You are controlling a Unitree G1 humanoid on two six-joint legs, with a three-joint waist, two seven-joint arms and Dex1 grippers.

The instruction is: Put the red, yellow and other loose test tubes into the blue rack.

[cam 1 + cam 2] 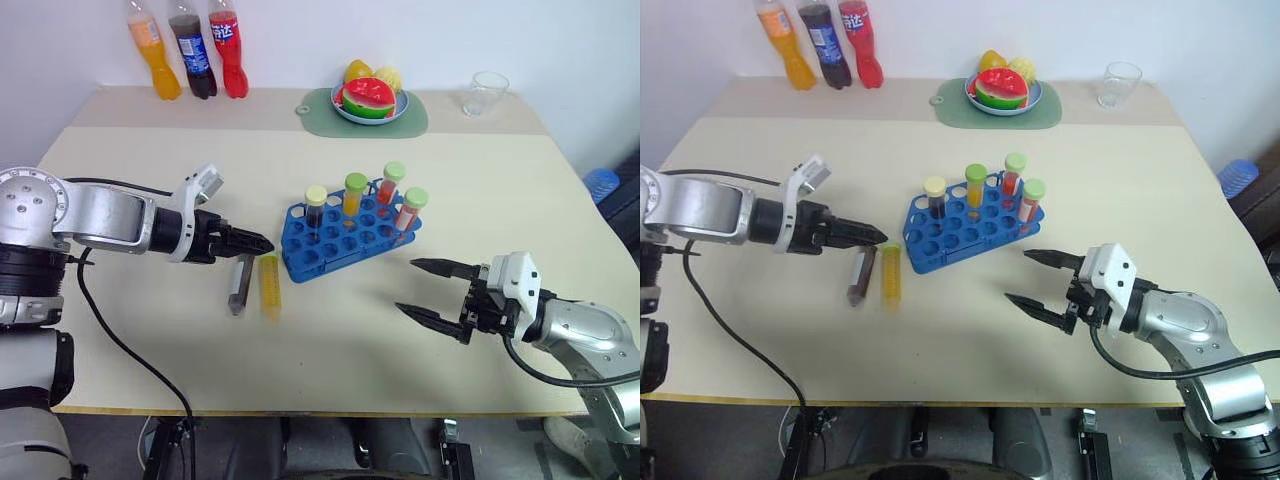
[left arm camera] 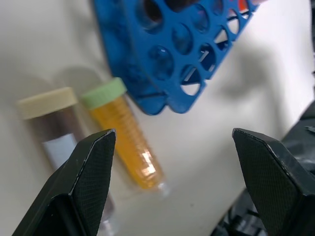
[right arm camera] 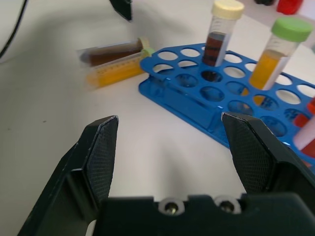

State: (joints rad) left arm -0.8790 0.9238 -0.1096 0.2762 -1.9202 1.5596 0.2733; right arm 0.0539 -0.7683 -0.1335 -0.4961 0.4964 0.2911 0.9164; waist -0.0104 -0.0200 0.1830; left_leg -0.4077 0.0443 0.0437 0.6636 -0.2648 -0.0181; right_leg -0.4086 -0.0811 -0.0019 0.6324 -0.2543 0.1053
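- Cataloguing from the largest item down, we logged the blue rack [image 1: 352, 232] near the table's centre: rigid plastic with a grid of round holes, four capped tubes upright in its far rows, its long side running diagonally from near-left to far-right. We judged it light enough to slide if nudged.
- We entered the left gripper [image 1: 262, 243] as released and empty, jaws apart in its wrist view, tips above the table just beside the two lying tubes.
- We entered the right gripper [image 1: 428, 289] as released and empty too, fingers spread wide, well apart from the rack's right end.
- We listed the yellow tube [image 1: 270, 285], green-capped, lying flat just left of the rack, cap end toward the rack's corner, long axis running toward the table's near edge. We judged it light, stiff, smooth and apt to roll; grasp mid-barrel, across the axis.
- We listed the dark brown tube [image 1: 240, 283], pale-capped, lying beside the yellow one, roughly parallel. We expected the same handling, with little clearance between the two.
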